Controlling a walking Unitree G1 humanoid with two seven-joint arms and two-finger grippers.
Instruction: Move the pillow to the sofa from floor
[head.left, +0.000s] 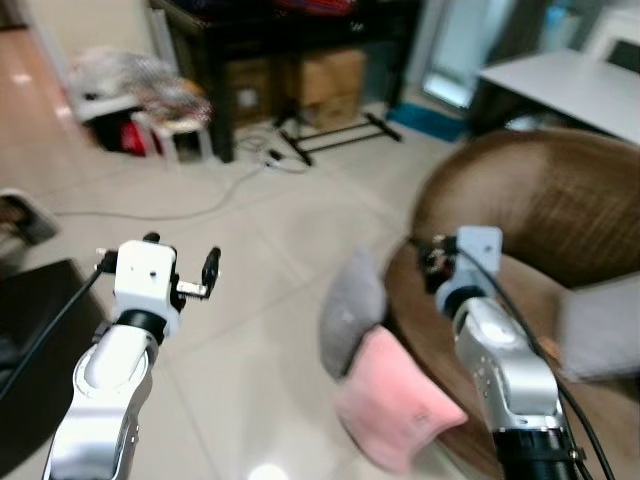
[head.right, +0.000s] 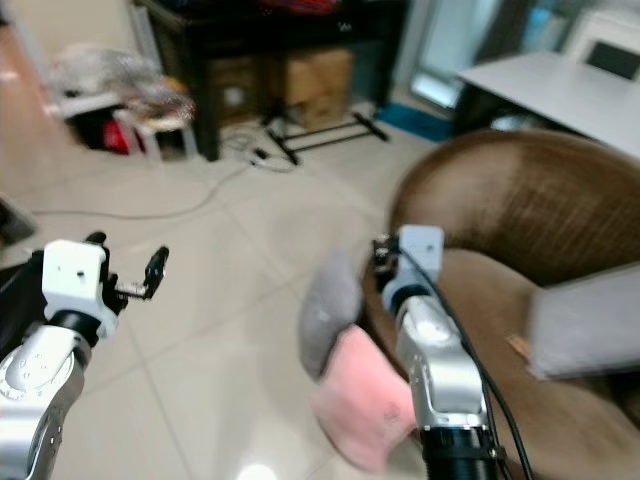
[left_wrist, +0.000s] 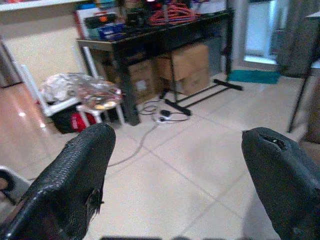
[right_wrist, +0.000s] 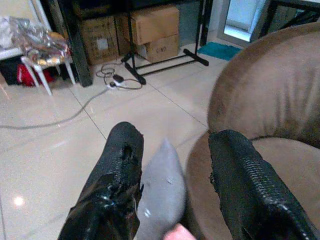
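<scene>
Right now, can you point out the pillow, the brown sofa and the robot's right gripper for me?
pillow (head.left: 395, 400), left eye view, on its pink face.
brown sofa (head.right: 520, 205), right eye view, on the curved backrest.
right gripper (right_wrist: 175, 165), right wrist view, midway between its two black fingertips, open.

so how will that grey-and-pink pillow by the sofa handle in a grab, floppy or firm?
Probably soft and floppy: the pillow looks plump and sags against the sofa edge. Likely light for its bulk, so one gripper may lift it. The fabric looks matte, so slip seems unlikely; a corner pinch by the right gripper may let it droop.

Blurred pillow (head.left: 385, 375), its lower corner behind the right arm (head.left: 505, 370)
</scene>
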